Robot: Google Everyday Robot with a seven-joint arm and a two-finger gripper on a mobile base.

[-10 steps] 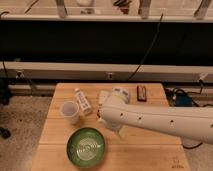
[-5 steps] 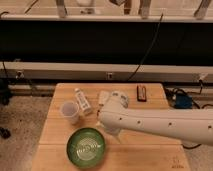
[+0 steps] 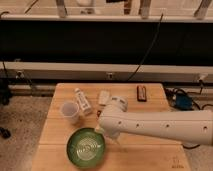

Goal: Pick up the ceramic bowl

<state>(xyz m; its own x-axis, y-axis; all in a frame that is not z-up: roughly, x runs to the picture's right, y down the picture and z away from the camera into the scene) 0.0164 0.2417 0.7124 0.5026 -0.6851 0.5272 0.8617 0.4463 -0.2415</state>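
We are seeing the end effector (image 3: 101,131) hanging with its fingers spread wide, gripping nothing, by the rim of the bowl (image 3: 87,148). The wooden surface (image 3: 150,155) is standing on speckled floor before a dark, cabled wall. The bowl is lying at the end effector's 7 o'clock.

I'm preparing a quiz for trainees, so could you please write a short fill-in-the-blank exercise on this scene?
The ceramic bowl is glazed ____. The claw hangs by the rim of the ____. The translucent cup stands on a ____ table.
Missing words: green; bowl; wooden.
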